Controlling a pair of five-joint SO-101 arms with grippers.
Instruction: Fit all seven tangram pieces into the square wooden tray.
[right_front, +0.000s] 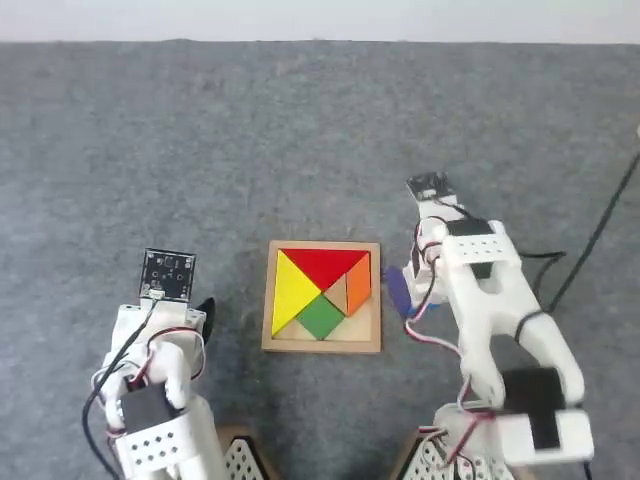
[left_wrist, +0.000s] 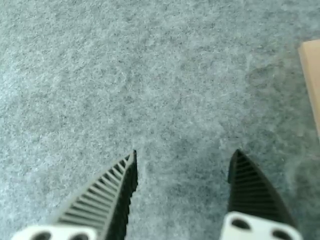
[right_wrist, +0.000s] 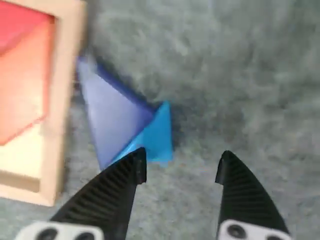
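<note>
Two pieces lie touching on the table at the tray's 3 o'clock, just beside its rim: dark blue piece, light blue piece. Right claw apart, hovering by them. Left claw apart over table at tray's 9 o'clock.

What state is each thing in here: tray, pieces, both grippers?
wooden tray: partly filled.
red triangle: in tray.
yellow triangle: in tray.
green square: in tray.
orange piece: in tray.
purple triangle: outside, on carpet beside tray.
light blue piece: outside, against purple triangle.
left gripper: open, empty, over carpet.
right gripper: open, empty, by the loose pieces.
</note>
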